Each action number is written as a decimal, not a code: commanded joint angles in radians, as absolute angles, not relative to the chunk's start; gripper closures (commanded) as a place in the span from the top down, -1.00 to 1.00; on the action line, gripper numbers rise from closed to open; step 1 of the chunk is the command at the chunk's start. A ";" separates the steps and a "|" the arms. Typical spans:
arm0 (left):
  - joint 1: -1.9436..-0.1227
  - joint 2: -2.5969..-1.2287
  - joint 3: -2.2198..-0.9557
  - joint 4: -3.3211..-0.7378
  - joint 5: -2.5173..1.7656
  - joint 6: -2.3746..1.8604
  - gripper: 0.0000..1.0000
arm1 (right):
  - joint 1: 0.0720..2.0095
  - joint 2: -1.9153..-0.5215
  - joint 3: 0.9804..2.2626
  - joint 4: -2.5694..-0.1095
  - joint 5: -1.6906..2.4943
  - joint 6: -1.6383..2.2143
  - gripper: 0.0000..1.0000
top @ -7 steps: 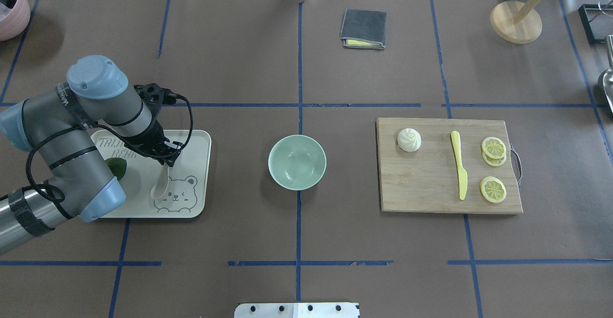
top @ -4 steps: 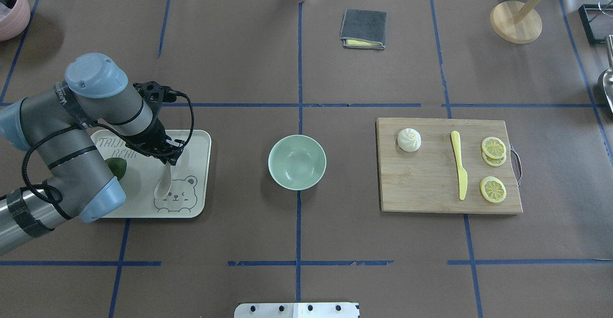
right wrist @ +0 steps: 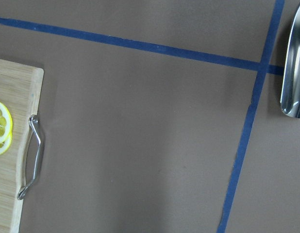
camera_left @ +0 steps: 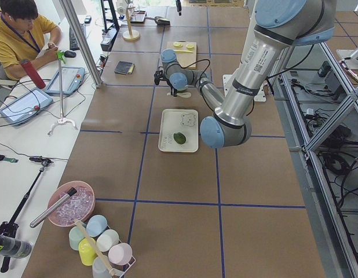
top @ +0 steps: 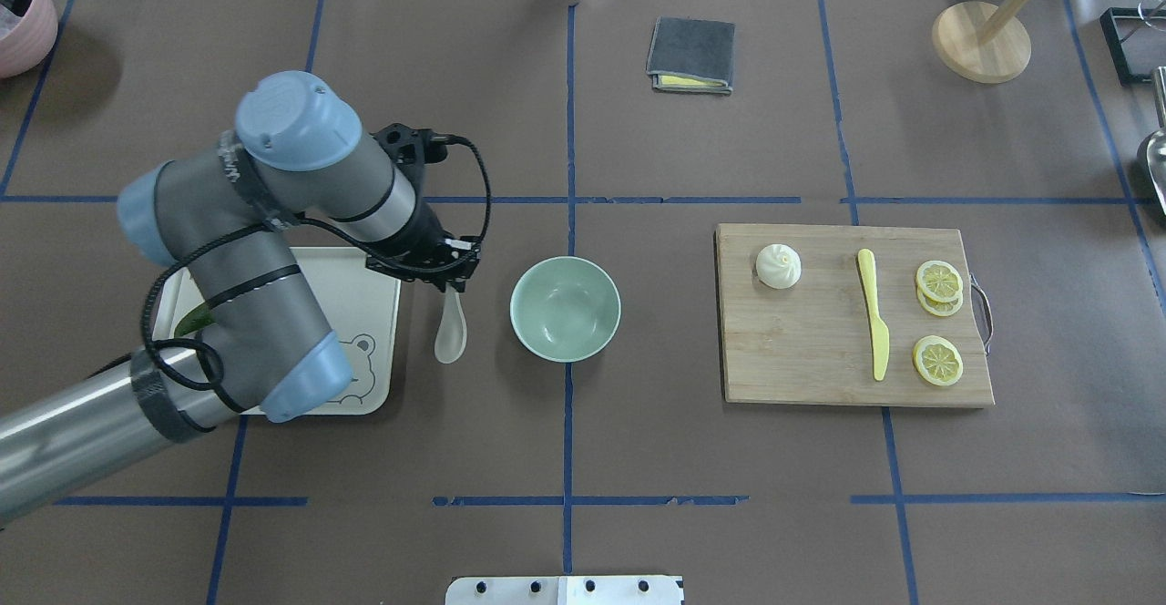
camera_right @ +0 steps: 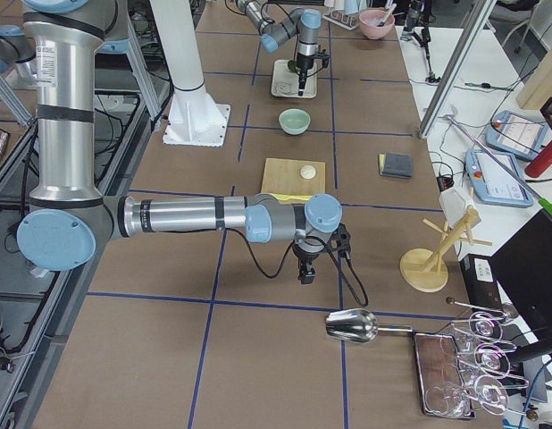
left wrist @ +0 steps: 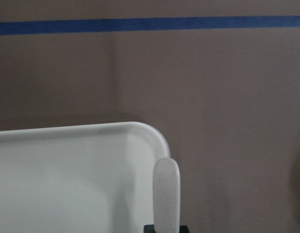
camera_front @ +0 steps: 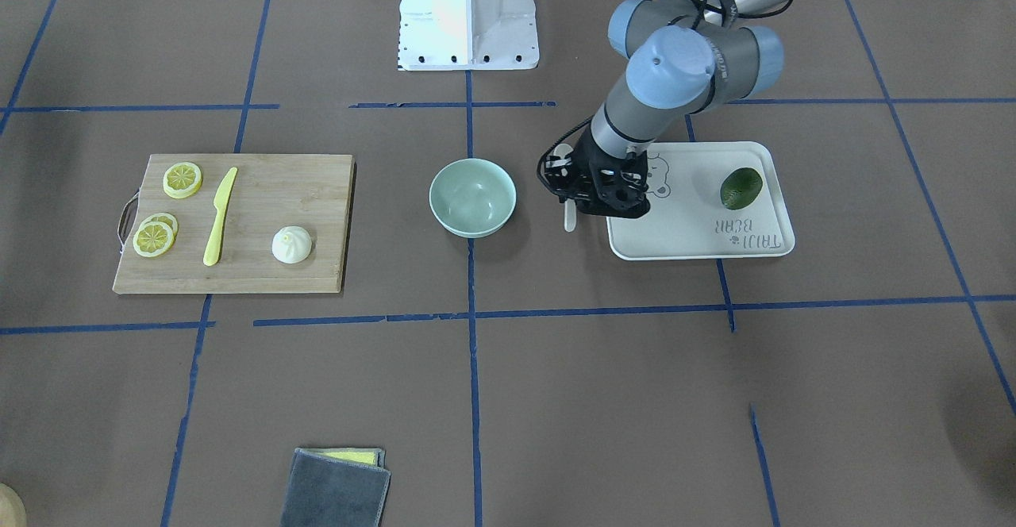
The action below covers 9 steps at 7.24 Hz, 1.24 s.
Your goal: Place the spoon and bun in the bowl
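Note:
My left gripper (top: 446, 279) is shut on the off-white spoon (top: 450, 333) and holds it above the table, between the tray (top: 364, 313) and the mint-green bowl (top: 565, 308). The spoon hangs just left of the bowl, scoop toward the robot. In the left wrist view the spoon's handle (left wrist: 166, 194) sticks out past the tray's corner. The front view shows the gripper (camera_front: 573, 198) just right of the bowl (camera_front: 472, 197). The white bun (top: 778, 266) sits on the cutting board (top: 820, 359). My right gripper (camera_right: 303, 273) hovers beyond the board's right end; I cannot tell whether it is open.
A yellow knife (top: 873, 323) and lemon slices (top: 938, 281) lie on the board. An avocado (camera_front: 740, 187) sits on the tray. A grey cloth (top: 690, 54), a wooden stand (top: 981, 40) and a metal scoop (top: 1155, 158) lie toward the far and right edges.
My left arm has carried the spoon to the right, off the tray, to a spot just left of the bowl. The bowl, bun and board have not moved.

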<state>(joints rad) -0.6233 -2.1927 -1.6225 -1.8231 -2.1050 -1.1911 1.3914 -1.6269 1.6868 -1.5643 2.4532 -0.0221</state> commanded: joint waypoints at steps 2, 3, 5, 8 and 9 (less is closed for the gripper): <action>-0.551 -2.299 -1.519 -2.026 -1.962 -1.316 -1.00 | 1.381 -1.612 1.735 -1.563 2.465 0.007 1.00; -0.551 -2.304 -1.517 -2.028 -1.939 -1.315 -1.00 | 1.359 -1.612 1.773 -1.562 2.464 0.067 1.00; -0.548 -2.301 -1.516 -2.029 -1.927 -1.309 -0.79 | 1.292 -1.589 1.819 -1.562 2.457 0.153 1.00; -0.551 -2.280 -1.522 -2.026 -1.922 -1.312 0.10 | 1.105 -1.569 1.829 -1.320 2.326 0.543 1.00; -0.554 -2.276 -1.523 -2.023 -1.921 -1.313 0.32 | 1.035 -1.566 1.829 -1.242 2.265 0.692 1.00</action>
<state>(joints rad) -0.5509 -2.2845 -1.5209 -2.0259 -1.9232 -1.3121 1.1270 -1.5730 1.8285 -1.3471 2.3406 0.5039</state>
